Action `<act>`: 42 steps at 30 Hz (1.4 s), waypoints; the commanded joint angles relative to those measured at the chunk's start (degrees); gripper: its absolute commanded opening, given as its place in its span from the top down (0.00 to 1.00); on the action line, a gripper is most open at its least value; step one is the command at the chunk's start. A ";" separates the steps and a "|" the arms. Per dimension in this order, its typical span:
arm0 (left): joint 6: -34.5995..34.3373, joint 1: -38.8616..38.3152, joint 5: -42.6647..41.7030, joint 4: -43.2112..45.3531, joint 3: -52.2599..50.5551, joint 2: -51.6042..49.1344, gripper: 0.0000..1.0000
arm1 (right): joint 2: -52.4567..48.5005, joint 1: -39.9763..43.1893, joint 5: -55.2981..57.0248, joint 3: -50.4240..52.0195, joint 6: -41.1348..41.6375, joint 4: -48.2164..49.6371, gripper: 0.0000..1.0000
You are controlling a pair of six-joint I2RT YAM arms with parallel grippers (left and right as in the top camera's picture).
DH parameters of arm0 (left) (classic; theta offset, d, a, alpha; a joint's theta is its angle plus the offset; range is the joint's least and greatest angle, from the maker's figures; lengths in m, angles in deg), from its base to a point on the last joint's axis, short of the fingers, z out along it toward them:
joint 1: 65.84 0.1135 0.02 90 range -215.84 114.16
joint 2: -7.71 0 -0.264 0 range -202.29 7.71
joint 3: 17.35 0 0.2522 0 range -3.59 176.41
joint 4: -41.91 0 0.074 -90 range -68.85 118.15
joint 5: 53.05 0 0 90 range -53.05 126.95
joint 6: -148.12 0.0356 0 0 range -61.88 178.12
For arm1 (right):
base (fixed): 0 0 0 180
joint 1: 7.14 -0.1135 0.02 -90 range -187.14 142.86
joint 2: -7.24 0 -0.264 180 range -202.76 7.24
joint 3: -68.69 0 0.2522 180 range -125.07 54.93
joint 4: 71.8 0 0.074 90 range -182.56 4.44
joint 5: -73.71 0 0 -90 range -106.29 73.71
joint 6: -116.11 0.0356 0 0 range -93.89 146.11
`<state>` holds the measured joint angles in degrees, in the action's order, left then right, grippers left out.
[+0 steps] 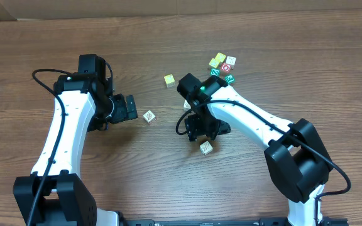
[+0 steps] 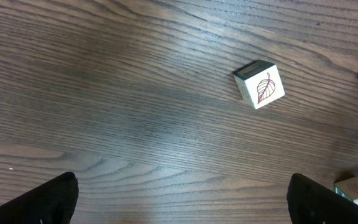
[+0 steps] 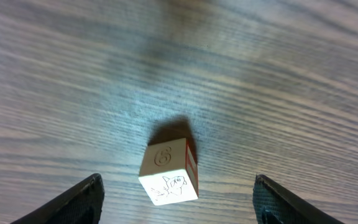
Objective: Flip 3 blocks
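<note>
Right wrist, right gripper (image 3: pixel 176 178) apart, block (image 3: pixel 168 167) loose between, left gripper (image 2: pixel 183 177) apart.

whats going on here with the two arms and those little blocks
Two robot arms are working on small wooden blocks on a table. The right gripper is open above a cream block that sits on the wood between its fingers, untouched. The left gripper is wide open and empty, pointed down at bare table, with a leaf block lying off to its right. A yellow cube and a cluster of coloured cubes sit farther back, unhandled.
</note>
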<state>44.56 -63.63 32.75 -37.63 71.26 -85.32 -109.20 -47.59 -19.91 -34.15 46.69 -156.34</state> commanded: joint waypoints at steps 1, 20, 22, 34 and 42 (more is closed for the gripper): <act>0.26 -0.33 0.35 0.02 1.22 -0.42 0.00 | 0.04 -1.31 -0.35 3.34 -4.37 0.85 0.23; 0.26 -0.33 0.35 0.02 1.22 -0.39 0.00 | 0.04 -1.92 -6.51 7.43 -1.49 6.27 0.47; 0.26 -0.33 0.35 0.04 1.22 -0.42 0.00 | 0.04 -1.92 -6.34 7.43 -0.35 6.43 0.48; 0.26 -0.33 0.35 0.02 1.22 -0.42 0.00 | 0.04 -1.92 -5.81 7.45 2.89 5.73 0.56; 0.26 -0.33 0.35 0.04 1.22 -0.42 0.00 | 0.04 -1.92 -2.45 7.65 12.57 4.72 0.57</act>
<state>44.56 -63.63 32.75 -37.63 71.26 -85.32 -109.20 -49.29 -23.71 -27.11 54.82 -151.80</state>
